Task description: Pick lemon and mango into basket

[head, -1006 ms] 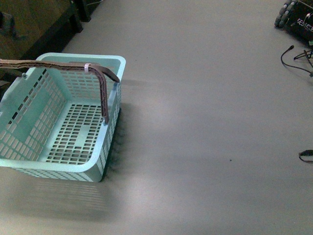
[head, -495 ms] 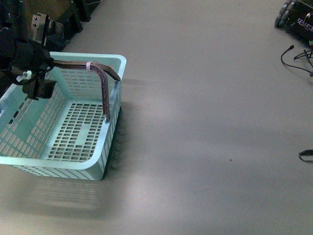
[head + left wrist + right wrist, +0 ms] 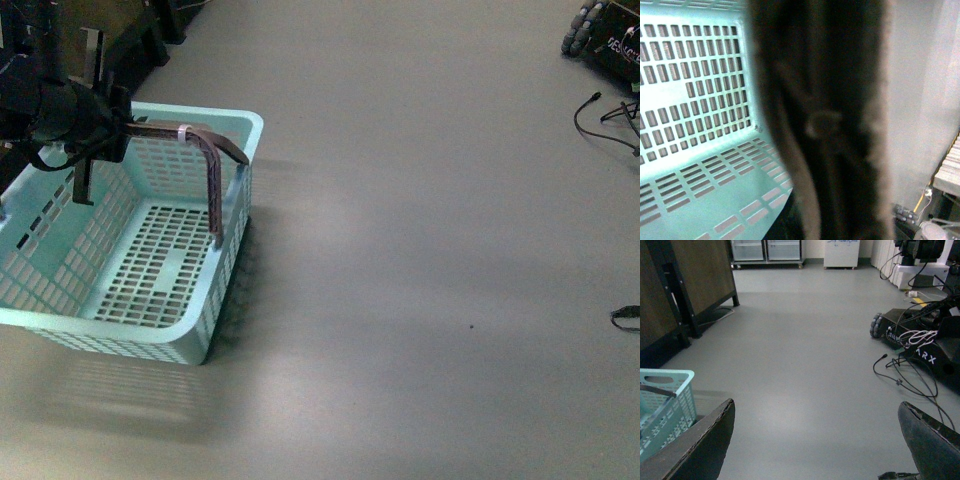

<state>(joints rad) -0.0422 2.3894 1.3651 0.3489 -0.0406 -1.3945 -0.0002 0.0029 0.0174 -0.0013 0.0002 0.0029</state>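
Grey floor (image 3: 420, 260), basket (image 3: 100, 337). Left gripper (image 3: 90, 120) at the handle (image 3: 213, 190), possibly clamped, I cannot tell; my tug could tip it. Right gripper (image 3: 816, 410) spread, empty.

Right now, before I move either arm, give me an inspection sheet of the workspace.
Surface: grey floor, bare around the basket.
Job's things: basket with nothing in it, brown handle raised; lemon and mango: nothing seen.
Clutter: nothing seen.
Grippers: left pincer at the handle, state unreadable, wrist view blurred; right pincer open, holding nothing.
Cables: black cables on the floor beside a wheeled black base.
Surroundings: dark wooden furniture; pale cabinets at the far wall.
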